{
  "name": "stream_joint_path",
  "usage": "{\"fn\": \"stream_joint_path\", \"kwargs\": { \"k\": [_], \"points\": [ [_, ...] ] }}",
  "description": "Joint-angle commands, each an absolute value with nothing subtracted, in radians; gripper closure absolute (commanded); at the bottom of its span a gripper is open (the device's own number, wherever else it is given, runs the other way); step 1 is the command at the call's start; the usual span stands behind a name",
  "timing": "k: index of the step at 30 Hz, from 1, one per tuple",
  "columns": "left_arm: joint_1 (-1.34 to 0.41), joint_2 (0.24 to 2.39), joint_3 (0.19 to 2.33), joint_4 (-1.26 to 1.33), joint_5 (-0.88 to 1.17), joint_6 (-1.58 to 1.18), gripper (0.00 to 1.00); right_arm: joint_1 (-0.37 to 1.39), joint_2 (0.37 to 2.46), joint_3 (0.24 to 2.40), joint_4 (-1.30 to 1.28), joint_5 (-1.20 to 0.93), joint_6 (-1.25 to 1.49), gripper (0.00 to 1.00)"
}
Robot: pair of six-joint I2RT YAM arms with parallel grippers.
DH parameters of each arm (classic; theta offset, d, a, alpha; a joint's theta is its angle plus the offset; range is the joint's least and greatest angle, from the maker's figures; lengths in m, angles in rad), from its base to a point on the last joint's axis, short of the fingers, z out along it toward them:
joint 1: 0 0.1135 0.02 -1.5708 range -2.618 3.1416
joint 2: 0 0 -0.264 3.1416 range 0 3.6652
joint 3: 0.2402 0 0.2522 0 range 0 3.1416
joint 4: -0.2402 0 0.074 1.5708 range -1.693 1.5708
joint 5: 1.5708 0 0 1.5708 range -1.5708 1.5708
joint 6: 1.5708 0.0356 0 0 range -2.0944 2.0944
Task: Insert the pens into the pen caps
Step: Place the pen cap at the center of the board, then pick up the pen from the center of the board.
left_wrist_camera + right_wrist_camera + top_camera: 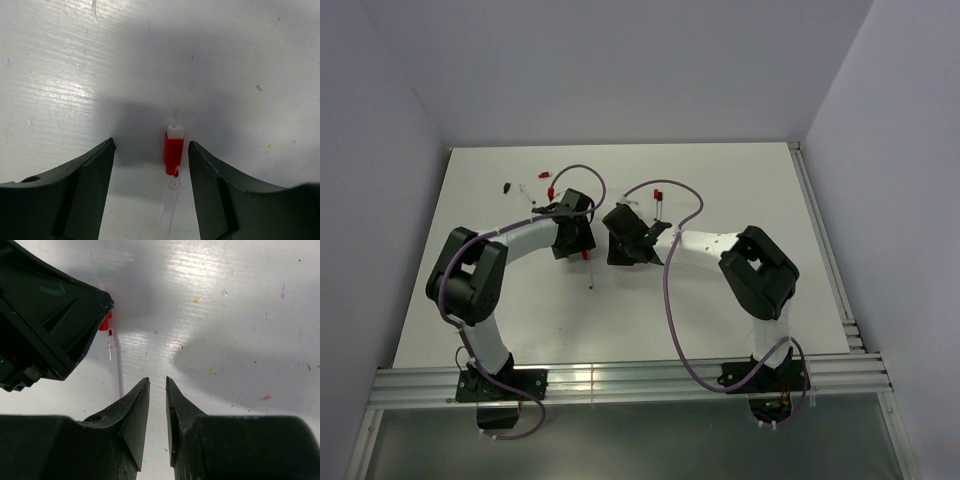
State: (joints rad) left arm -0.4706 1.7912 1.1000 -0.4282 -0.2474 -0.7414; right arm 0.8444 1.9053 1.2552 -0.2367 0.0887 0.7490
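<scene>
From above, the left claw (578,243) and right claw (620,250) hang close together over the counter (740,180). Left wrist: its spread jaws flank a red cap (173,149) at the tip of the pen (170,205). Right wrist: jaws narrowly parted and empty, with the pen lying just left of them.

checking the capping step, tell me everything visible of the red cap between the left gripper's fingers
The red cap is a short, blocky plastic piece with a white far end. It lies on the white table between the fingers of the open left gripper, touching neither. The red tip of a pen meets its near end; depth unclear.
</scene>
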Motion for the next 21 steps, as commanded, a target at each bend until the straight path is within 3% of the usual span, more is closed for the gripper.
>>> {"fn": "stream_joint_path", "kwargs": {
  "k": [1, 21],
  "points": [
    [-0.465, 1.767, 1.089, -0.44, -0.199, -0.741, 0.35, 0.845, 1.838, 1.253, -0.201, 0.104, 0.735, 0.73],
    [-0.581, 1.635, 1.002, -0.508, -0.259, -0.756, 0.45, 0.842, 1.712, 1.157, -0.186, 0.147, 0.752, 0.73]
  ]
}}
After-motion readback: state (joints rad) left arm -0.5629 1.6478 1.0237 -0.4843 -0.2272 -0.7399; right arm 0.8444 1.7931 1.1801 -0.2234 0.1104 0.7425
